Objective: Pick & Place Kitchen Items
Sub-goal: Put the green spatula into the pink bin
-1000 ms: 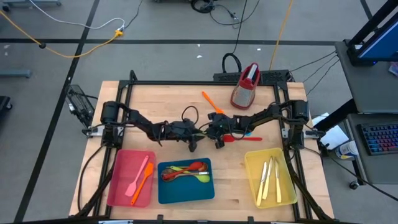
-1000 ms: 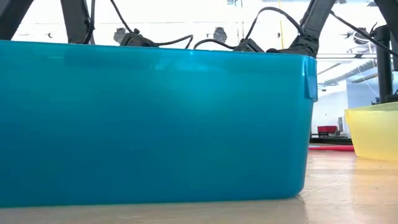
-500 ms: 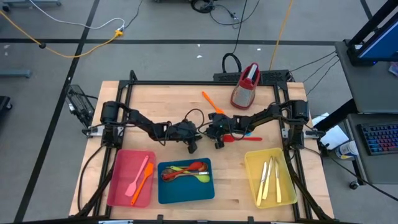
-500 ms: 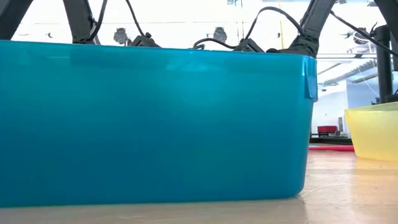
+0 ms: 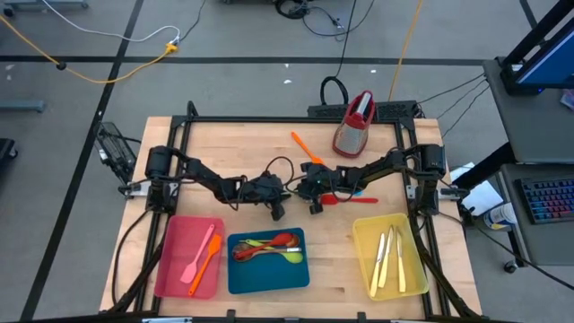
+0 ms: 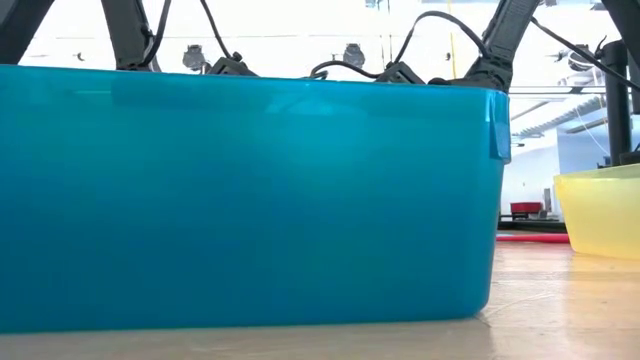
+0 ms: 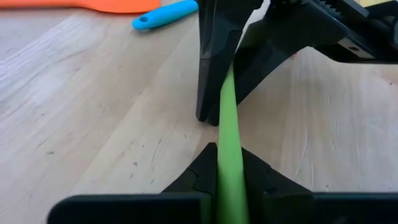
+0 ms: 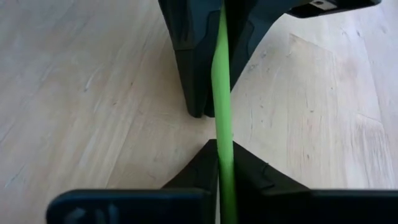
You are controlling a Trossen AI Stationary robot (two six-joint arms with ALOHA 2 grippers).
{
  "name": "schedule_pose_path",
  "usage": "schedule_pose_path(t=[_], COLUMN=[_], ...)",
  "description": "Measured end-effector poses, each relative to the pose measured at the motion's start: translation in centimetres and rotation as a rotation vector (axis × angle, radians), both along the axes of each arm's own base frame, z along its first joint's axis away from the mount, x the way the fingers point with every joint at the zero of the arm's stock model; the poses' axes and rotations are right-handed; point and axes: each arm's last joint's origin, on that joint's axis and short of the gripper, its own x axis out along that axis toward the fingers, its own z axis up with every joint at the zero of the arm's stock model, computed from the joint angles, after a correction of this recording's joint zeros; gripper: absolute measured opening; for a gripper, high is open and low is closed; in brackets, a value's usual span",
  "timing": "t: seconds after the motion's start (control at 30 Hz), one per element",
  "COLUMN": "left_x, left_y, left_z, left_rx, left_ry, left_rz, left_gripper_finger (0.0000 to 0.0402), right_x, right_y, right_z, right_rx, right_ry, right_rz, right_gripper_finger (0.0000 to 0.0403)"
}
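High view, frame centre: left pincer [image 5: 280, 209] and right pincer [image 5: 313, 203] meet above the bench [image 5: 242, 144], both clamped on one green utensil [image 7: 229, 134] held edge-on between them, just above the blue tray [image 5: 267, 273].

In the low view, the blue tray's [image 6: 250, 200] wall hides its contents and most of the table from us, and the yellow tray [image 6: 600, 212] is cut off. In both wrist views, the green utensil's [image 7: 229, 134] shaft shows between dark fingers, its ends out of view.
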Motion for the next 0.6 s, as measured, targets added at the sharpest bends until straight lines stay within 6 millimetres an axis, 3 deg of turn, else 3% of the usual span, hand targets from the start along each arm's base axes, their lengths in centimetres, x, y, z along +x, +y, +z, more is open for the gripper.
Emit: schedule_pose_path(t=[0.3,0.6], left_x=[0.0,0.0], left_y=[0.0,0.2], left_z=[0.0,0.0], left_rx=[-0.041,-0.067], left_ry=[-0.015,-0.022], left_rz=[0.036,0.07], left_gripper_finger=[0.0018,0.0015], right_x=[0.1,-0.5], right_y=[0.0,0.9], right_z=[0.1,3.3], right_rx=[-0.033,-0.119], right_ry=[-0.004,-0.041], right_rz=[-0.039,-0.034], right_gripper_finger=[0.0081,0.0126])
